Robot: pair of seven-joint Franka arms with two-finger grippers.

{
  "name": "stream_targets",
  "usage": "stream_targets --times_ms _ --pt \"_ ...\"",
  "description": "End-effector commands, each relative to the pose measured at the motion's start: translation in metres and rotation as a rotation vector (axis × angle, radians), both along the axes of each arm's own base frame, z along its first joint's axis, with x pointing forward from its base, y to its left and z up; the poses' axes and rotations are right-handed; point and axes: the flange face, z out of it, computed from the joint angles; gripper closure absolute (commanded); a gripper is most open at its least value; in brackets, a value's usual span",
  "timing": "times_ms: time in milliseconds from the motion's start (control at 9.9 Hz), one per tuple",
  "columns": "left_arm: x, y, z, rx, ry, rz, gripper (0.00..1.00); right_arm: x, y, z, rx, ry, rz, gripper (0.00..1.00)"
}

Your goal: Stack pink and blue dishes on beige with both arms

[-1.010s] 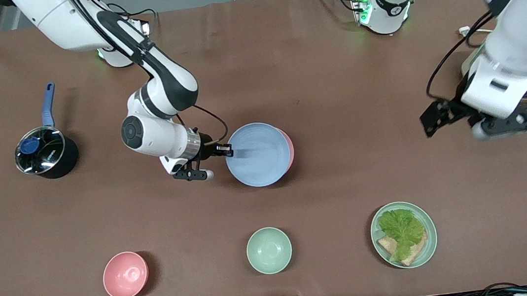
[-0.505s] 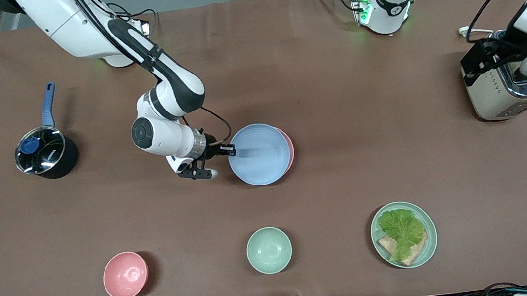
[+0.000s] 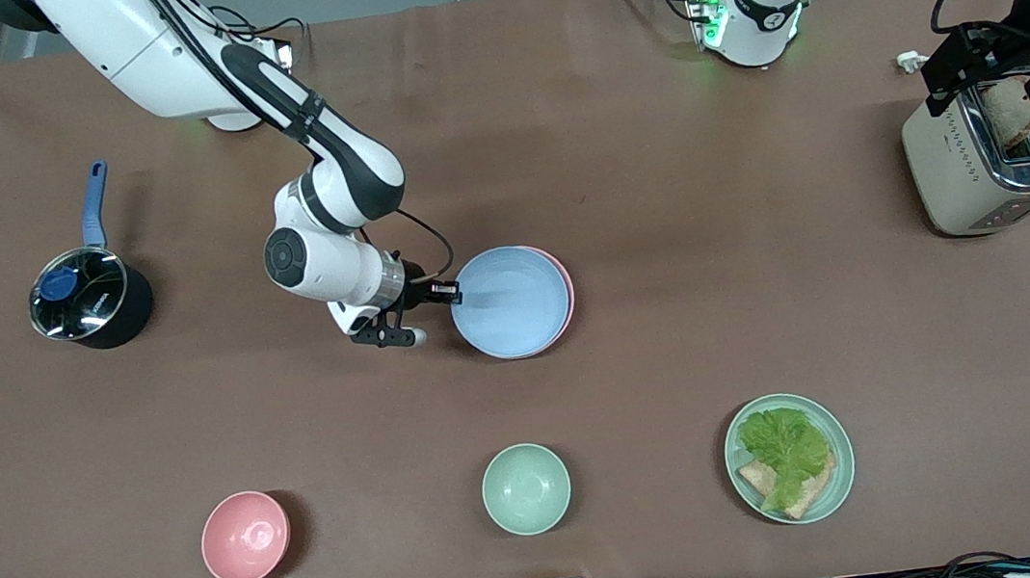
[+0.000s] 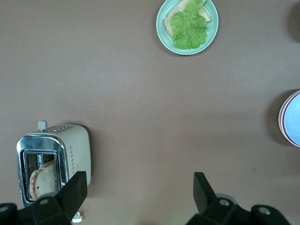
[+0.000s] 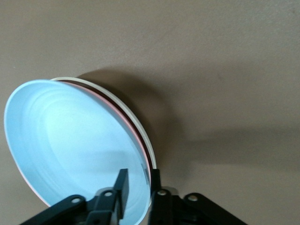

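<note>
Mid-table, right gripper (image 3: 449, 292) letting go of blue plate (image 3: 509, 301); left gripper (image 4: 138, 199) wide, over toaster (image 3: 995, 160).

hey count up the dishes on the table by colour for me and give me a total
Blue: 1, the blue plate, top of the stack, the right hand letting go of it
Pink: 2, the pink plate under it, and a pink bowl
Beige: 1, the beige plate at the bottom
Mint green: 2, a bowl and the lettuce plate
Total: 6
</note>
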Motion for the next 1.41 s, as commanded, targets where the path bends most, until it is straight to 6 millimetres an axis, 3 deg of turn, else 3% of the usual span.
stream_targets --times_ms 0,101,202,303,606,909,1010,1313 --pt "-0.004 -0.002 -0.017 -0.029 0.047 -0.009 0.0 0.008 -0.008 0.014 -0.003 -0.034 -0.011 0.07" --pt "-0.006 -0.004 -0.017 -0.042 0.056 -0.01 0.0 0.015 -0.017 0.035 0.0 -0.059 -0.027 0.0" --pt "-0.008 -0.005 -0.019 -0.042 0.076 -0.014 0.0 0.025 -0.036 0.064 -0.006 -0.069 -0.038 0.0" --pt "-0.009 -0.006 -0.019 -0.043 0.08 -0.016 0.0 0.035 -0.069 0.092 -0.06 -0.081 -0.031 0.0" --pt "-0.005 -0.006 -0.024 -0.043 0.089 -0.015 0.0 0.048 -0.184 0.181 -0.37 -0.145 0.042 0.0" --pt "-0.005 -0.005 -0.026 -0.044 0.093 -0.012 0.0 0.055 -0.302 0.304 -0.57 -0.15 -0.051 0.0" --pt "-0.005 -0.005 -0.026 -0.044 0.093 -0.012 0.0 0.051 -0.338 0.34 -0.579 -0.12 -0.059 0.0" --pt "-0.004 -0.006 -0.026 -0.044 0.094 -0.016 0.0 0.018 -0.404 0.413 -0.566 -0.172 0.051 0.0"
